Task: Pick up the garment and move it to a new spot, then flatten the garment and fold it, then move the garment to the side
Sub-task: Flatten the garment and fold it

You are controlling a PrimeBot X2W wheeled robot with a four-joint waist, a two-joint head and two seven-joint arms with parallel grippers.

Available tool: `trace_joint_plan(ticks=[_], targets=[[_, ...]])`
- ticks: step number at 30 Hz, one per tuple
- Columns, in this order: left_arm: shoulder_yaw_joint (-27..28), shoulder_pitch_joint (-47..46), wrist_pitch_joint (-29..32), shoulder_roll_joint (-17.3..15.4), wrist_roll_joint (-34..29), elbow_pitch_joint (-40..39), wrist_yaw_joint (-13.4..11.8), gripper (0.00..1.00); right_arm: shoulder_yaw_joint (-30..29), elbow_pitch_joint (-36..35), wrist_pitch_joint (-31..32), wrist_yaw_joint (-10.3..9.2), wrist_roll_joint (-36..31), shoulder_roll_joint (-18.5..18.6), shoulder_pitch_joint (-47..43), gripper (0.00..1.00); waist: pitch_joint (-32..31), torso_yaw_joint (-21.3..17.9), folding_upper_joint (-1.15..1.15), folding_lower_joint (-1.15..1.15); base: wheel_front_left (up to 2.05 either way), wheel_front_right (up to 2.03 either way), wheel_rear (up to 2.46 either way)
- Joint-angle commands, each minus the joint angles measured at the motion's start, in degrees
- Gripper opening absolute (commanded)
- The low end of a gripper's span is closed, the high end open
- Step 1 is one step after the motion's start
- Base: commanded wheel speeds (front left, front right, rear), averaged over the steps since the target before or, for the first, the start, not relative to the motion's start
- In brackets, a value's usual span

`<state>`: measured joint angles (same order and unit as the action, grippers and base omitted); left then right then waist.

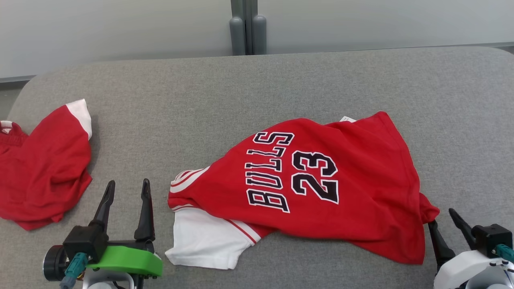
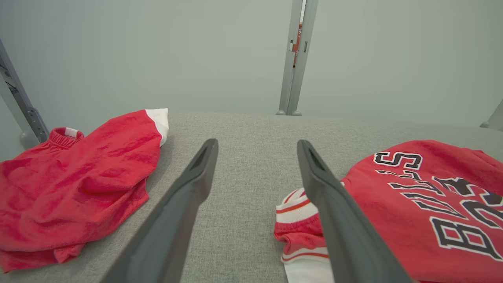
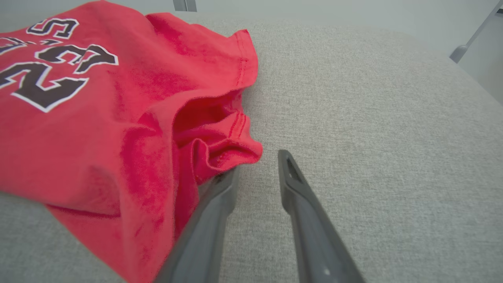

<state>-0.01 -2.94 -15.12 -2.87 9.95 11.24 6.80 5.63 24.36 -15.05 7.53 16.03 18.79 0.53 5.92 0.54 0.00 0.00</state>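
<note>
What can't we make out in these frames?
1. Head view: the red garment is cut off by the left edge.
2. Right wrist view: one fingertip of the right pincer is hidden by the jersey hem; contact unclear.
3. Head view: the jersey's white tag is too small to read.
4. Left wrist view: the jersey is cut off by the right edge, its collar partly behind a finger of the left pincer.

The right tool (image 3: pixel 259 165) stands with its two dark fingers (image 3: pixel 310 220) parted, and the grey bench (image 3: pixel 373 118) shows in the gap. The tip of the finger nearer the red garment (image 3: pixel 118 118) is hidden beneath a bunched fold of hem. The garment spreads ahead of the tool on that side, wrinkled, its black white-edged numerals facing up. The other fingertip is clear of the cloth.
</note>
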Motion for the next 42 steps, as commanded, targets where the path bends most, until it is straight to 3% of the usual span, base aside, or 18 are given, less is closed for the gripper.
trace_joint_plan(ticks=[1,14,24,35,36,37,38,39,42], targets=[[0.03,0.28,-0.04,-0.05,0.02,0.04,-0.29,1.0,-0.54,-0.46,-0.18,-0.08,-0.07,-0.03,0.2,1.0,-0.07,-0.05,0.0,0.0,0.0,0.0,0.0],[0.43,0.96,-0.04,-0.05,-0.27,0.2,-0.25,1.0,-4.75,-5.56,-0.16,-0.08,-2.04,0.7,1.97,1.0,-1.01,0.73,0.0,0.0,0.0,0.0,0.0],[-0.51,0.24,-0.04,-0.05,0.09,0.43,-0.14,1.0,0.49,-2.47,3.4,-0.08,-0.05,-0.73,6.29,1.0,-1.19,1.92,0.0,0.0,0.0,0.0,0.0],[-0.52,0.63,-0.04,-0.06,0.67,0.34,-0.36,1.0,1.64,0.49,5.95,-0.08,5.16,-3.15,3.46,1.0,-0.41,2.27,0.0,0.0,0.0,0.0,0.0],[-0.58,0.54,-0.04,-0.06,0.7,0.38,-0.3,1.0,1.9,0.51,6.18,-0.08,5.47,-3.16,3.68,0.9,-0.32,2.13,0.0,0.0,0.0,0.0,0.0],[-0.63,0.38,-0.04,-0.06,0.69,0.39,-0.3,1.0,2.47,0.59,6.47,-0.08,5.75,-3.11,4.18,0.45,-0.21,1.94,0.0,0.0,0.0,0.0,0.0],[-0.68,0.24,-0.04,-0.06,0.66,0.38,-0.3,1.0,2.83,0.58,6.57,-0.08,6.03,-3.13,4.81,0.14,-0.13,1.78,0.0,0.0,0.0,0.0,0.0],[-0.74,0.06,-0.04,-0.06,0.65,0.37,-0.3,1.0,3.21,0.6,6.59,-0.08,6.45,-3.26,5.58,0.0,-0.04,1.63,0.0,0.0,0.0,0.0,0.0],[-1.0,-0.34,-0.04,-0.06,0.6,0.33,-0.34,1.0,4.3,1.64,7.12,-0.08,6.6,-3.17,7.67,0.0,0.25,1.38,0.0,0.0,0.0,0.0,0.0]])
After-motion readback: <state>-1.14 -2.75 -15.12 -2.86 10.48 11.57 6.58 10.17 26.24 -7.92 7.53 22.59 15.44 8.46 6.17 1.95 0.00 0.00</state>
